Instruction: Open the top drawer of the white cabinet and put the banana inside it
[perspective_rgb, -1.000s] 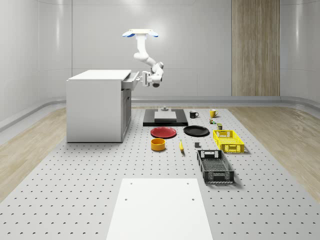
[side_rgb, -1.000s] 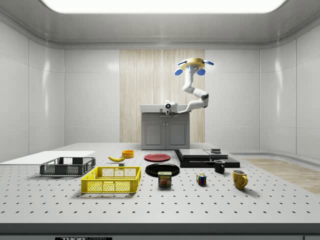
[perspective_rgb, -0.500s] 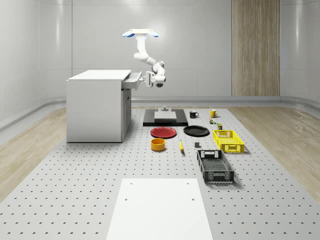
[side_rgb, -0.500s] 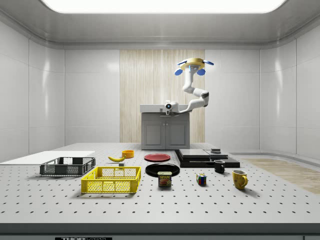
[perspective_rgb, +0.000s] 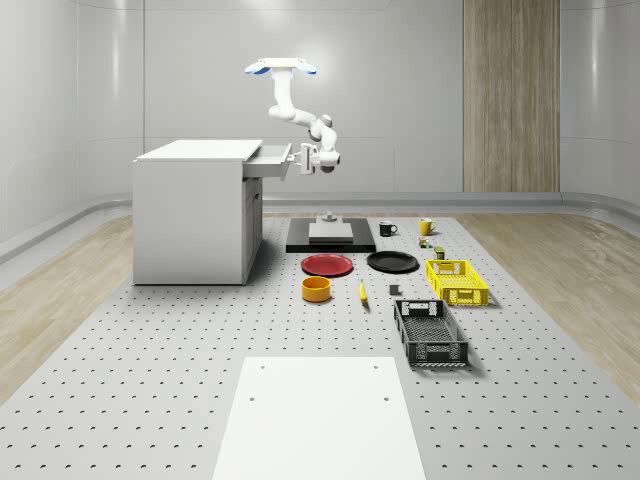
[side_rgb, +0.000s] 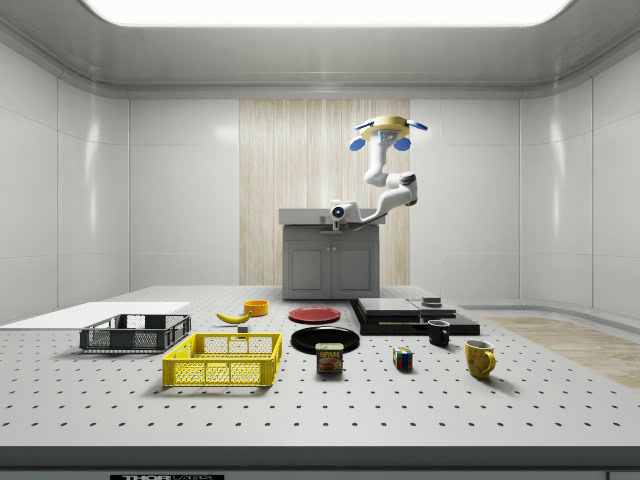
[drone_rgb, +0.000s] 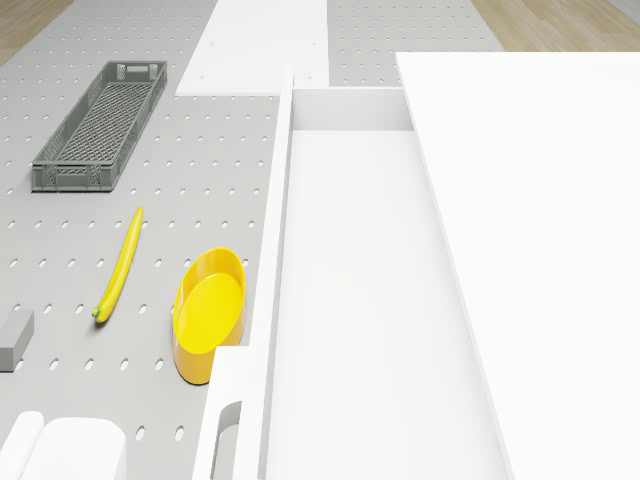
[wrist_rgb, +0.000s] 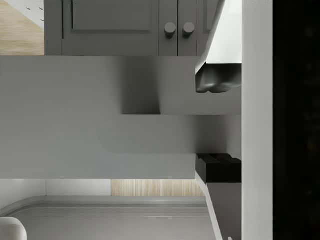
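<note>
Hovering high above the perforated tabletop (perspective_rgb: 150, 400), my drone body (perspective_rgb: 281, 67) sits in the air just off the front of the white cabinet (perspective_rgb: 190, 215), with the arm (perspective_rgb: 290, 110) bending down from it toward the cabinet's top edge. My claw (perspective_rgb: 299, 160) is level with the top drawer (perspective_rgb: 270, 160), right at its front panel. In the side view the claw (side_rgb: 338, 213) lies against the drawer front (side_rgb: 330, 217) above the two grey cabinet doors (side_rgb: 330, 268). In the wrist view my two dark fingertips (wrist_rgb: 215, 85) stand apart, one on each side of the drawer's front edge, but whether they press on that edge I cannot tell.

The top drawer stands pulled out from the cabinet; the drone view looks down into its white interior (drone_rgb: 360, 300), beside the cabinet top (drone_rgb: 540, 250).

The banana (drone_rgb: 119, 265) lies flat on the tabletop, well below my claw and apart from the cabinet. Just beside it sits a yellow bowl (drone_rgb: 208, 313), between the banana and the drawer as the drone view shows them. In the whole-scene view the banana (perspective_rgb: 362, 292) lies between the yellow bowl (perspective_rgb: 316, 289) and a dark grey crate (perspective_rgb: 430, 333), with a red plate (perspective_rgb: 327, 264) and a black plate (perspective_rgb: 392, 262) farther back.
</note>
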